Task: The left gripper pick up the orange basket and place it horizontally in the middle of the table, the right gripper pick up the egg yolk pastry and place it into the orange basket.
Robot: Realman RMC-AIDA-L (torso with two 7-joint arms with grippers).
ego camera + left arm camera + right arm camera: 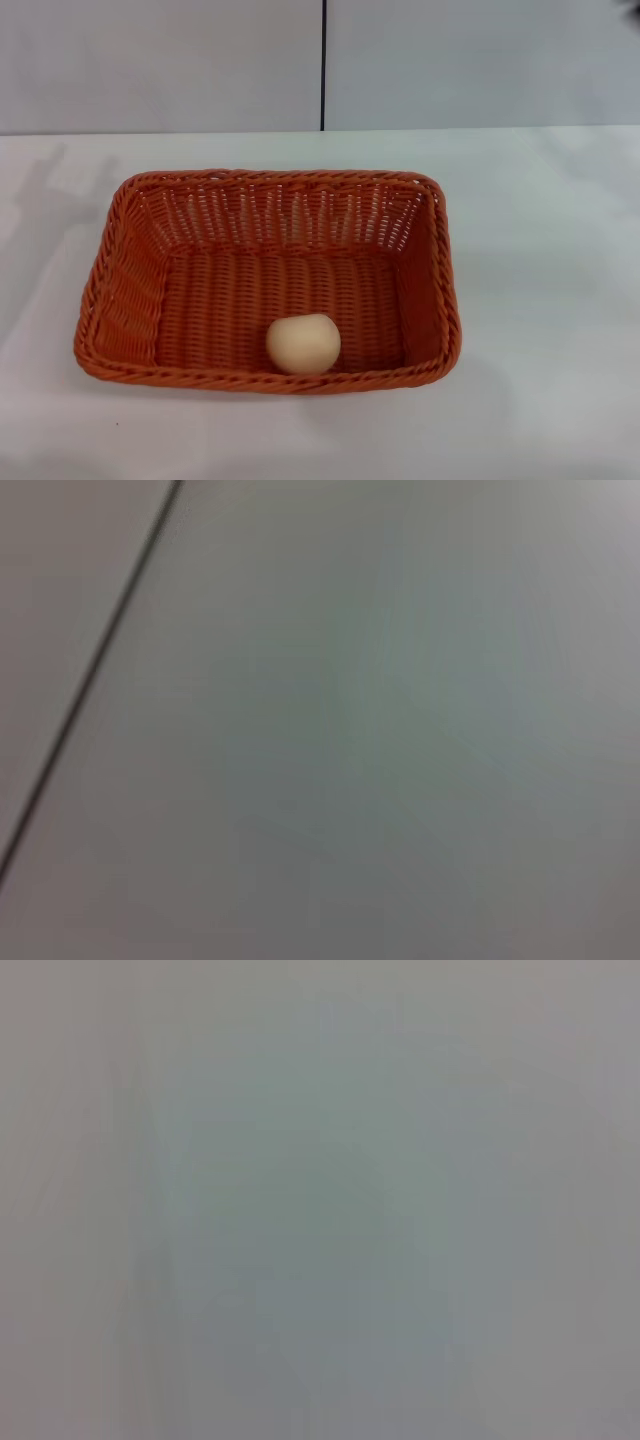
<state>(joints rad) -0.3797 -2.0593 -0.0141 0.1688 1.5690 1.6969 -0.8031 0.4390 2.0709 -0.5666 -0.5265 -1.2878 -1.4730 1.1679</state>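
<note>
Apparently finished: egg yolk pastry (303, 344) rests inside the orange basket (120, 300), lengthwise mid-table (540, 300); neither tool visible, left open, right part open.

orange woven basket (120, 290), pale yellow pastry (303, 343)

The orange basket (120, 300) is seen to be woven in a wicker style, with a braided rim and openwork sides; a slight sheen is shown on the strands. The egg yolk pastry (303, 344) is shown smooth and matt. The bench (540, 300) is finished plain, white, smooth and matt.
</note>
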